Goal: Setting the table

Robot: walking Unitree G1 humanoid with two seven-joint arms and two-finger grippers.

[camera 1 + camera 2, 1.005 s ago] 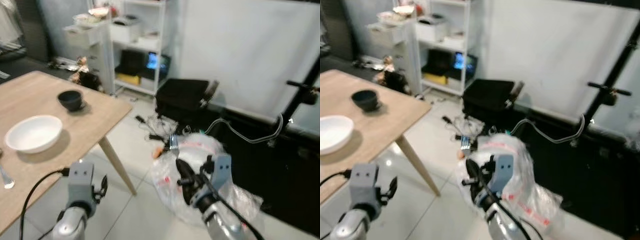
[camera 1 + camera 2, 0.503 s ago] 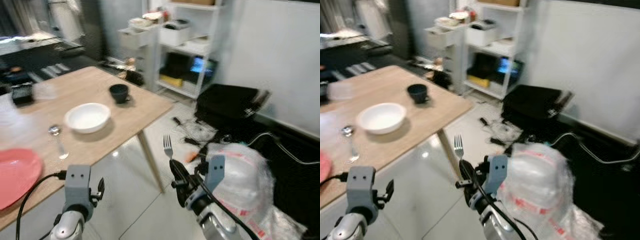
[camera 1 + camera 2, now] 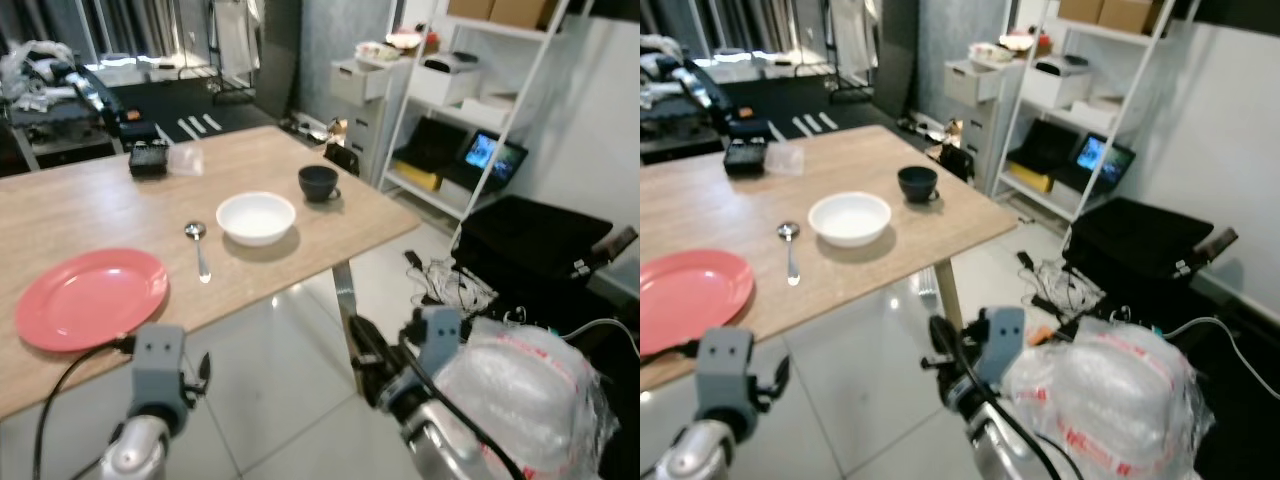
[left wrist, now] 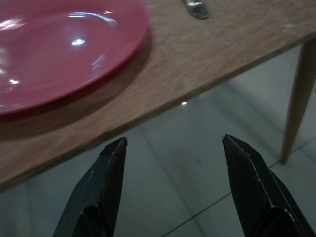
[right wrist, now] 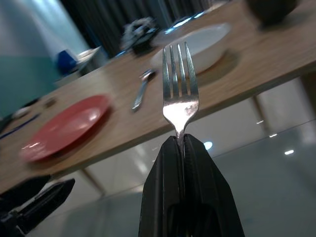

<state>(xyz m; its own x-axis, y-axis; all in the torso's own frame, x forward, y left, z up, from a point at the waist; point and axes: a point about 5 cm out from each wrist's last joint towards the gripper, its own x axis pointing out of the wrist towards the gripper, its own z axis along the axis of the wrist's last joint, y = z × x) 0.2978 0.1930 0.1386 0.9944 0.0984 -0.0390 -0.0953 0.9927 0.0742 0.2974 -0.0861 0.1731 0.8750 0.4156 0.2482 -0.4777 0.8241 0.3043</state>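
A wooden table [image 3: 90, 215] carries a red plate [image 3: 92, 298], a spoon [image 3: 198, 250], a white bowl [image 3: 256, 216] and a dark cup [image 3: 319, 182]. My right gripper [image 5: 178, 139] is shut on the handle of a silver fork [image 5: 178, 94], held about level with its tines forward. It hovers over the floor, just off the table's near corner [image 3: 929, 283]. My left gripper [image 4: 174, 139] stands open and holds nothing, low beside the table's front edge. Just beyond its fingers lies the red plate [image 4: 59, 49].
A black device [image 3: 150, 158] and a clear container [image 3: 186, 158] sit at the table's far side. To the right are a white shelf unit [image 3: 480, 100], a black bag [image 3: 540, 240], floor cables [image 3: 450, 285] and a large plastic bag [image 3: 520, 380].
The camera has swung toward the table, so the plate, spoon and far end now show. The right gripper keeps the fork about level; the left gripper stays open.
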